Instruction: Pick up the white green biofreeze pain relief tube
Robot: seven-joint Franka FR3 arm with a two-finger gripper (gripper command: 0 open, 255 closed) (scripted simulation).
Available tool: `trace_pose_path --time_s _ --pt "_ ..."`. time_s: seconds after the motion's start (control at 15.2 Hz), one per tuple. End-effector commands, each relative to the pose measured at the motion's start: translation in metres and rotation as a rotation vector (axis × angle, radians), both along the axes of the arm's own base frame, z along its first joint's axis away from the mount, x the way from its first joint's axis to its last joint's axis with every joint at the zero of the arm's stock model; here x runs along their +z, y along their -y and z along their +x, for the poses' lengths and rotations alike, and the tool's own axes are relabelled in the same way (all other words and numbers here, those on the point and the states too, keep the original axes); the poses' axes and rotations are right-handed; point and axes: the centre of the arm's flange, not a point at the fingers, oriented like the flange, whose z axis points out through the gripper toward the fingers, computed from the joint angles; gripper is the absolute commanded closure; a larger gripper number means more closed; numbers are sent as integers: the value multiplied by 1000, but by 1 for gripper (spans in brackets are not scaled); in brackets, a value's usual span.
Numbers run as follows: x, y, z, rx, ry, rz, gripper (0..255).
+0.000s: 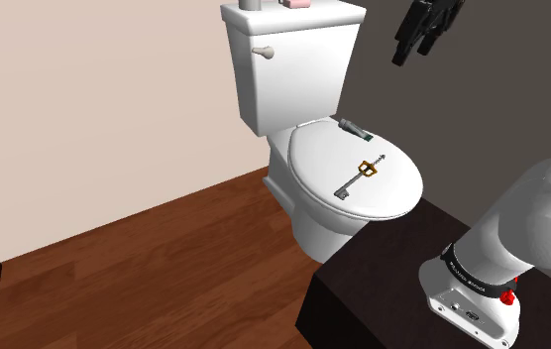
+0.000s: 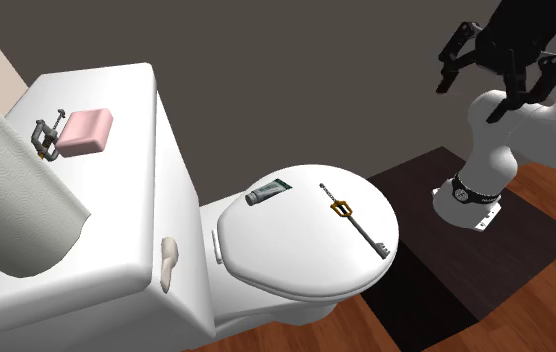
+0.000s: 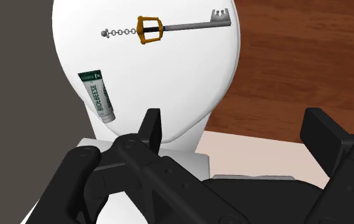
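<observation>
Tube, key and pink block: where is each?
tube (image 3: 98, 95), wrist view, middle of its body.
key (image 2: 358, 224), second exterior view, its shaft.
pink block (image 2: 86, 131), second exterior view, its top face.

Biofreeze tube (image 2: 268, 191) lies flat on closed toilet lid (image 2: 296, 265), at the tank-side edge. Key-shaped toy (image 2: 356, 222) on same lid, near tube, toward bowl's front; the two apart. On tank top (image 2: 116, 85): block (image 2: 86, 132), small clamp (image 2: 46, 135) just beside it. Stand (image 1: 363, 288) before the toilet, on floor (image 1: 165, 268).
</observation>
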Motion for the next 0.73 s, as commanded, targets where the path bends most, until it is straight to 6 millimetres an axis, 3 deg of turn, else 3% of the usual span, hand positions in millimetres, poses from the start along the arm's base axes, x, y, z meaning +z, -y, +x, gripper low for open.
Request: trace_pose_path --time_s 0.0,0.66 --pt "0 0 0 0 0 0 0" --pt "-92 88 42 63 22 19 0"
